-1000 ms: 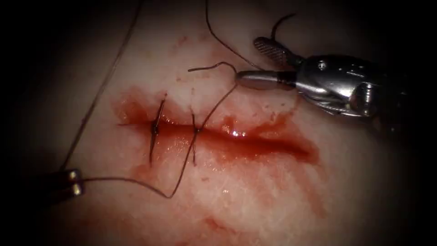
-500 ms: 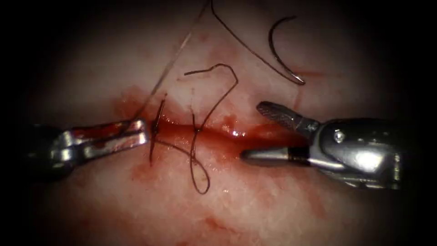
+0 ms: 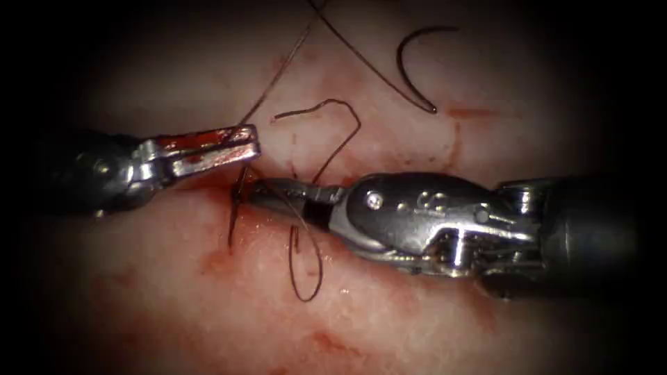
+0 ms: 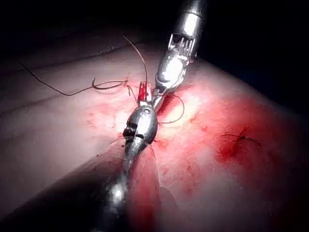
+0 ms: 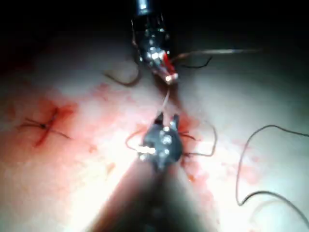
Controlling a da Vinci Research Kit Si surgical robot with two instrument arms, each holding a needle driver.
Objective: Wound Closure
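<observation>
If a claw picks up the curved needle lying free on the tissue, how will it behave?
The needle is probably stiff, since its arc holds shape. Being thin and curved, it may swivel in a grip. The trailing thread looks limp and would likely drag along.

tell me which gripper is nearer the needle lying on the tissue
Left, narrowly. The needle lies free above the cut. The right gripper sits below it at the cut; the left gripper, holding thread, has its tips slightly nearer.

Shiny polished metal on right tool and left tool; wet, glossy tissue; thin dark wiry thread; smooth metal needle.
</observation>
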